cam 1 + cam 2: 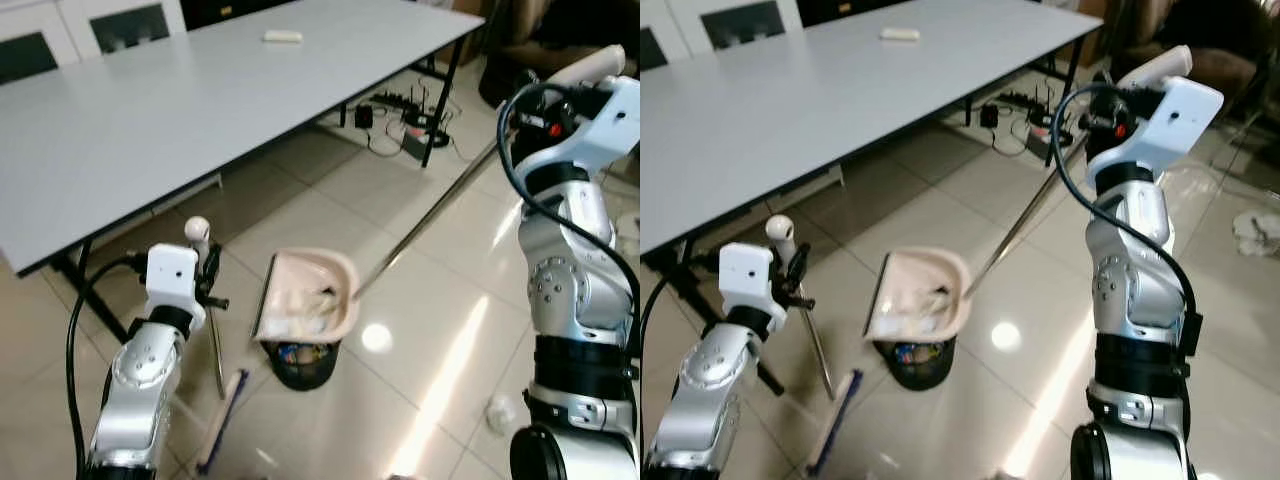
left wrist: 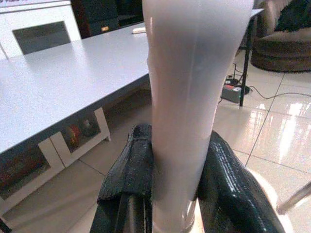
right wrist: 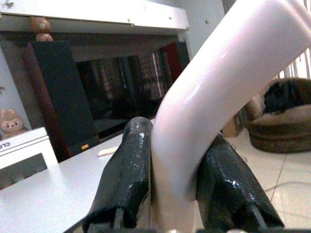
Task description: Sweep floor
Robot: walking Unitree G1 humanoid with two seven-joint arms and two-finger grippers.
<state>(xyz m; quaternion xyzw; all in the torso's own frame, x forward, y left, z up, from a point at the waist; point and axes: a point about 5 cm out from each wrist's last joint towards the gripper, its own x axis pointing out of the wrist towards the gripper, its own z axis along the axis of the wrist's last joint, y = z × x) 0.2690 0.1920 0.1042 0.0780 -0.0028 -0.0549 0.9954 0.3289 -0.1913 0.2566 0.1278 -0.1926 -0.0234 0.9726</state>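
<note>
A pale pink dustpan [image 1: 308,292] hangs tilted over a small black bin [image 1: 303,362] with rubbish in it. Its long metal pole [image 1: 430,218] runs up to the right, where my right gripper [image 3: 176,160] is shut on the curved pale handle [image 3: 218,87]. My left gripper [image 2: 175,167] is shut on the pale handle [image 2: 187,97] of a broom. The broom's thin shaft [image 1: 215,350] runs down to its blue brush head [image 1: 222,420] on the tiled floor, left of the bin.
A long grey table [image 1: 180,110] fills the upper left, with a white object [image 1: 282,37] on it. A power strip and cables [image 1: 405,115] lie under its far end. Crumpled white paper [image 1: 500,410] lies on the tiles by my right side. A brown sofa [image 2: 284,41] stands at the right.
</note>
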